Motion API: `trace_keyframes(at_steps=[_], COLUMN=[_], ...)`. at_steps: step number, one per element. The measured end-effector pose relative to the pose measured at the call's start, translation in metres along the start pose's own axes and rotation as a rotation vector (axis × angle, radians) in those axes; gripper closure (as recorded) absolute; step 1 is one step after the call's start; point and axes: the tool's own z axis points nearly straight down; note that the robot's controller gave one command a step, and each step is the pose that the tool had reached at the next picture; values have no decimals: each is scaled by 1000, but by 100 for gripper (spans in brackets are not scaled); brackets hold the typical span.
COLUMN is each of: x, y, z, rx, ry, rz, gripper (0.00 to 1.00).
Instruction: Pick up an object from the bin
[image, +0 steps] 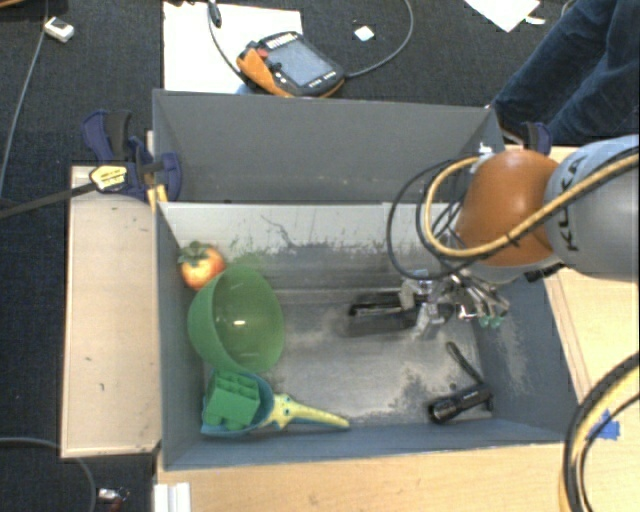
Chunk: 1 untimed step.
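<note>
At the left of the grey metal bin (330, 150), a small red-and-yellow apple (200, 266) sits against the rim of a round green plastic bowl (236, 318); below them lie a green toothed plastic block (230, 402) and a yellow pointed plastic piece (312, 415); over mid-floor is the gripper (440, 305), its black fingers reaching left; whether it is open or closed cannot be told; a black cylindrical torch (460, 404) lies front right. The step looks like the approach; next it likely needs centring over an object before closing.
</note>
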Motion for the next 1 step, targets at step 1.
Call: trace_keyframes(at_steps=[1], x=[-10], y=[12], z=[-111], rx=[-1], ry=[0], rz=[31], gripper=[100])
